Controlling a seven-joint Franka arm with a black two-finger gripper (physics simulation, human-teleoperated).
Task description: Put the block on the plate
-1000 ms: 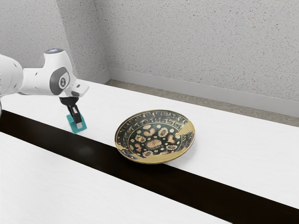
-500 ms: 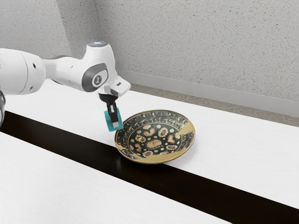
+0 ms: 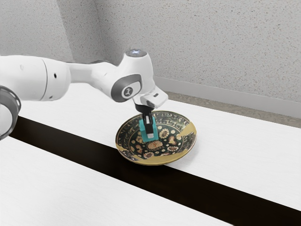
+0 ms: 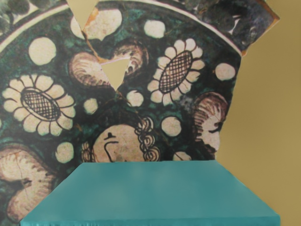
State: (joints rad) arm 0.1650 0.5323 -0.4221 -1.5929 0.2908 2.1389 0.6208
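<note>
We hold the teal rectangular block (image 4: 150, 194) between our black 2-finger gripper's (image 3: 149, 133) fingertips, above the round, dark-green, flower-patterned plate (image 3: 173, 149)

You have the arm (image 3: 89, 75) coming in from the exterior view's left, with the gripper (image 3: 150, 133) pointing down over the patterned plate (image 3: 155, 161). You see the teal block (image 3: 143, 132) clasped in it, in front of the plate's flowered inside; you can't tell whether they touch. A dark band (image 3: 89, 153) crosses your white table (image 3: 56, 188).
</note>
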